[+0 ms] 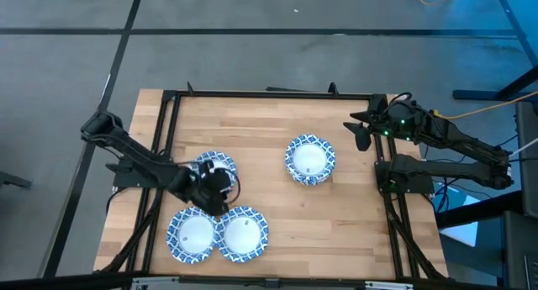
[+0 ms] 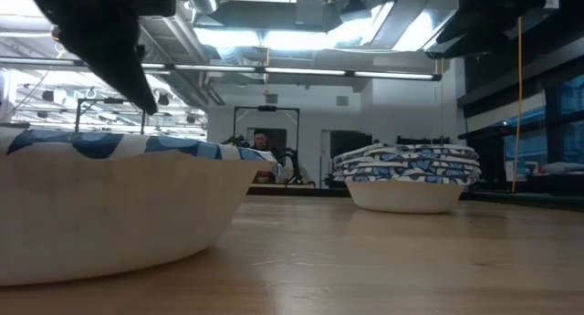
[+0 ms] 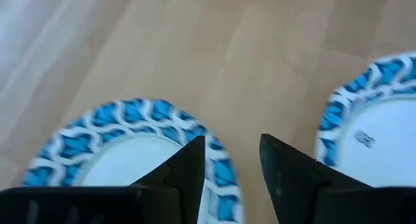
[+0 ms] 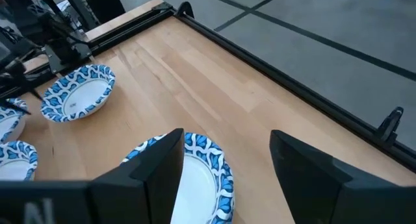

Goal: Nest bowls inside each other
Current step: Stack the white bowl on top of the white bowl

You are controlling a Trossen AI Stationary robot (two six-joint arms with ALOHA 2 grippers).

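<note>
My left pincer (image 1: 220, 192) hangs low over the near left part of the wooden counter (image 1: 269, 130), in the middle of three single bowls. One bowl (image 1: 217, 166) lies just behind it, partly hidden by my wrist, and two more sit side by side at the counter's front edge: the left front bowl (image 1: 192, 234) and the right front bowl (image 1: 244, 234), whose rims touch or nearly touch. From my left wrist I see my two dark fingers (image 3: 188, 169) parted with a gap of bare wood between them; one fingertip lies over the blue-and-white rim of a bowl (image 3: 130, 143) below it, while another bowl's rim (image 3: 374, 130) shows off to the side, clear of the other finger. This pincer is released and grips nothing. Whether the fingertip actually touches that rim I cannot tell. Well apart from all this, toward the right middle of the counter, stands the nested stack of bowls (image 1: 309, 159); in the low view it shows as several patterned rims piled in one white base (image 2: 407, 176). My right pincer (image 1: 361, 132) waits by the counter's far right corner, lifted off the surface, its fingers (image 4: 153, 169) spread wide and empty, looking down across the stack's top rim (image 4: 208, 169).
</note>
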